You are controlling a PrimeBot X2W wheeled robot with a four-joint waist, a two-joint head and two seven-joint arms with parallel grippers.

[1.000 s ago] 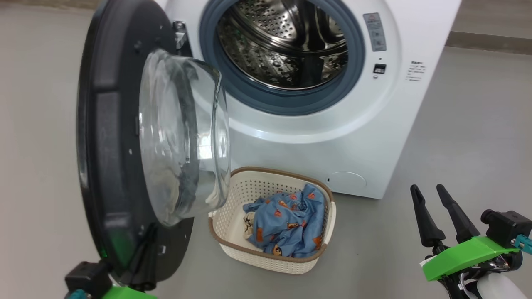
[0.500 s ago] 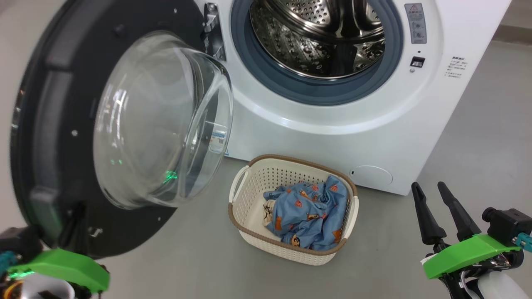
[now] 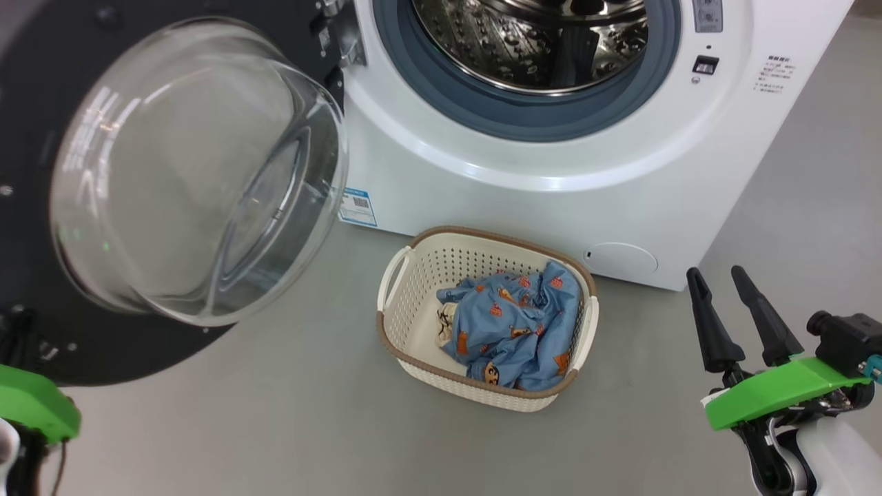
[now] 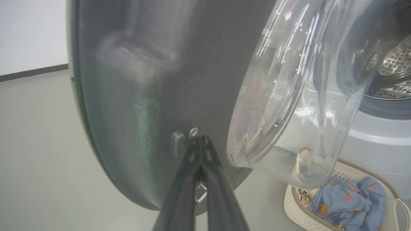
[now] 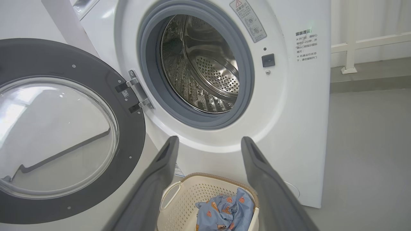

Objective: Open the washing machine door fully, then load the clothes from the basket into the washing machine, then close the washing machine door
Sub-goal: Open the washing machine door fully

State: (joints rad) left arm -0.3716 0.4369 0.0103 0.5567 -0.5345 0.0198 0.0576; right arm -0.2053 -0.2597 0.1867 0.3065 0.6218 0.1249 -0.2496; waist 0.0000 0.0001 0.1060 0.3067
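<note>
Left wrist view: the left gripper (image 4: 199, 138) has its two long dark fingers clenched tightly together with nothing seen between them. Their tips lie at the inner face of the large round glossy black-rimmed washing machine door (image 4: 144, 80) straight ahead, just beside a small metal catch (image 4: 193, 131). The door's bulging clear glass bowl (image 4: 289, 96) swells out to that gripper's right. The door stands swung wide, clear of the opening of the big white boxy front-loading washing machine (image 3: 524, 200), baring the perforated steel drum (image 3: 537, 41) and grey rubber gasket (image 3: 524, 114). In the head view the right gripper (image 3: 715, 274) hangs released, fingers spread and holding nothing, above the grey floor (image 3: 275, 413). The small cream-white perforated plastic basket (image 3: 482, 386) with its brown woven-look rim sits off to that gripper's left, apart from it, on the floor just before the machine. In it lie the light blue clothes (image 3: 517, 331) printed with small orange and brown figures, with a small cream piece (image 3: 446, 322) beside them. In the right wrist view the basket (image 5: 179, 199) lies low between that gripper's fingers, the open drum (image 5: 199, 61) beyond.
</note>
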